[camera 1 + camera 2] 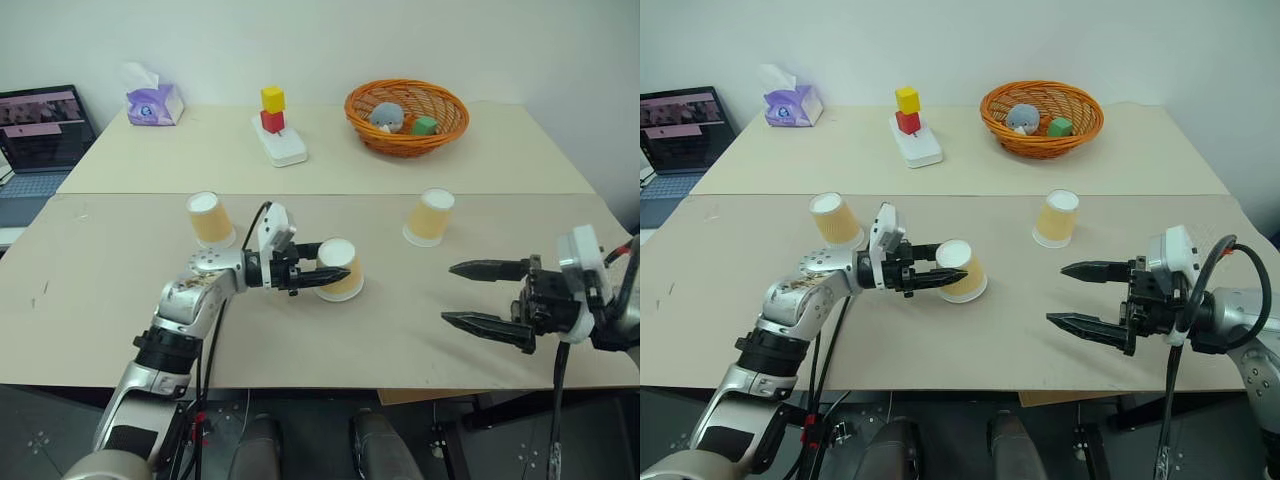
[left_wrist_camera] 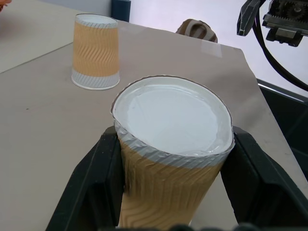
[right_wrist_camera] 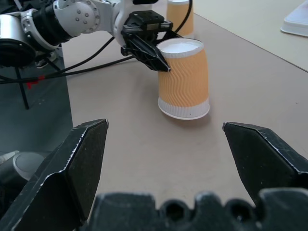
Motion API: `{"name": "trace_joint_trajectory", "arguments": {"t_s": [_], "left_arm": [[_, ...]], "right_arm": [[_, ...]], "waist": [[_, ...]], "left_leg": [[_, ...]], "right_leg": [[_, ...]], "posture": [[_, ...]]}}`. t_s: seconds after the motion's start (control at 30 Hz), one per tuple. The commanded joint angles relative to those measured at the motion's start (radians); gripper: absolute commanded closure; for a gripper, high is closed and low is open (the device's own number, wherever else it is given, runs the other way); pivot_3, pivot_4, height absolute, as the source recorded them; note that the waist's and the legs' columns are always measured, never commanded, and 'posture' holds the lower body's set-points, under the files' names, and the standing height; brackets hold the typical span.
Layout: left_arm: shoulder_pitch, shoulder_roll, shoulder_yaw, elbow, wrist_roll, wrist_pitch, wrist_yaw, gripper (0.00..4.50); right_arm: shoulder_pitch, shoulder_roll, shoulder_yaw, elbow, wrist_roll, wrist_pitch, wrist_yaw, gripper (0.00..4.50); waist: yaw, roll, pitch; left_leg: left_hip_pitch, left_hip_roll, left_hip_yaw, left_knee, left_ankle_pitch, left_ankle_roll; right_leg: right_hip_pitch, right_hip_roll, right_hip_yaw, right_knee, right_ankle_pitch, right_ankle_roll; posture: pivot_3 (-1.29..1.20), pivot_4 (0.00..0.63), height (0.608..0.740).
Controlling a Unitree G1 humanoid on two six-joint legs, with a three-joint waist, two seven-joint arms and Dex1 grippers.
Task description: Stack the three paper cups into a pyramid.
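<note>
3 upturned, ribbed tan paper cups (image 1: pixel 340 268) stood unstacked mid-tabletop (image 1: pixel 120 310); left gripper (image 1: pixel 326 276) clamped 1, right gripper (image 1: pixel 472 293) gaped apart.

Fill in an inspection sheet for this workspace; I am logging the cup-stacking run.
Surface: tan table, bare around the cups.
Job's things: three paper cups, all upside down and apart; left cup, middle cup, right cup. No pyramid yet.
Clutter: wicker basket holding toys, block tower on a white base, tissue box.
Grippers: left gripper shut on the middle cup; right gripper with jaws open, empty.
Cables: black cables along the left arm.
Surroundings: laptop, white wall.
</note>
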Motion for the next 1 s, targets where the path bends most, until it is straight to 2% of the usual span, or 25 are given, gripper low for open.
{"name": "trace_joint_trajectory", "arguments": {"t_s": [0.03, 0.47, 0.53, 0.57, 0.63, 0.67, 1.0], "left_arm": [[-0.028, -0.007, 0.004, 0.002, 0.012, -0.023, -0.014, 1.88], [-0.053, -0.065, -0.005, 0.064, 0.076, -0.091, 0.003, 1.88], [-0.055, -0.074, -0.005, 0.075, 0.086, -0.097, 0.002, 1.19], [-0.057, -0.079, -0.006, 0.079, 0.091, -0.1, 0.005, 1.02], [-0.062, -0.086, -0.01, 0.087, 0.12, -0.124, 0.029, 0.19], [-0.062, -0.093, -0.009, 0.089, 0.133, -0.146, 0.044, 0.05], [-0.04, -0.114, 0.081, -0.028, 0.087, -0.138, 0.142, 0.05]], "right_arm": [[-0.005, -0.009, -0.014, -0.021, 0.01, -0.002, -0.012, 0.0], [-0.019, -0.012, 0.004, 0.001, 0.001, -0.012, -0.01, 0.0], [-0.019, -0.014, 0.001, 0.004, 0.001, -0.012, -0.009, 0.0], [-0.02, -0.014, 0.0, 0.006, 0.001, -0.012, -0.009, 0.0], [-0.021, -0.015, -0.002, 0.008, 0.001, -0.011, -0.008, 0.0], [-0.02, -0.016, -0.003, 0.009, 0.0, -0.011, -0.008, 0.0], [-0.02, -0.025, -0.008, 0.018, 0.003, -0.009, 0.001, 0.0]], "waist": [[0.001, 0.0, 0.0], [0.002, 0.0, 0.0], [0.002, 0.0, 0.0], [0.003, 0.0, 0.0], [0.003, 0.0, 0.0], [0.003, 0.0, 0.0], [0.003, 0.0, 0.0]], "left_leg": [[0.0, 0.0, 0.0, 0.0, 0.0, 0.0], [0.0, 0.0, -0.001, 0.0, 0.0, 0.0], [0.0, 0.0, -0.001, 0.0, 0.0, 0.0], [0.0, 0.0, -0.001, 0.0, 0.0, 0.0], [0.0, 0.0, -0.001, 0.0, 0.0, 0.0], [0.0, 0.0, -0.001, 0.0, 0.0, 0.0], [0.0, 0.0, -0.002, 0.0, 0.0, 0.0]], "right_leg": [[0.0, 0.0, 0.0, 0.0, 0.0, 0.0], [0.0, 0.0, 0.0, -0.001, 0.0, 0.0], [0.001, 0.0, 0.0, -0.001, 0.0, 0.0], [0.001, 0.0, -0.001, -0.001, 0.0, 0.0], [0.001, 0.0, -0.001, -0.001, 0.0, 0.0], [0.001, 0.0, -0.001, -0.001, 0.0, 0.0], [0.001, 0.0, -0.001, -0.001, 0.0, 0.0]], "posture": [[0.0, 0.15, 0.652], [0.0, 0.15, 0.652], [0.0, 0.15, 0.652], [0.0, 0.15, 0.652], [0.0, 0.15, 0.652], [0.0, 0.15, 0.652], [0.0, 0.15, 0.652]]}}
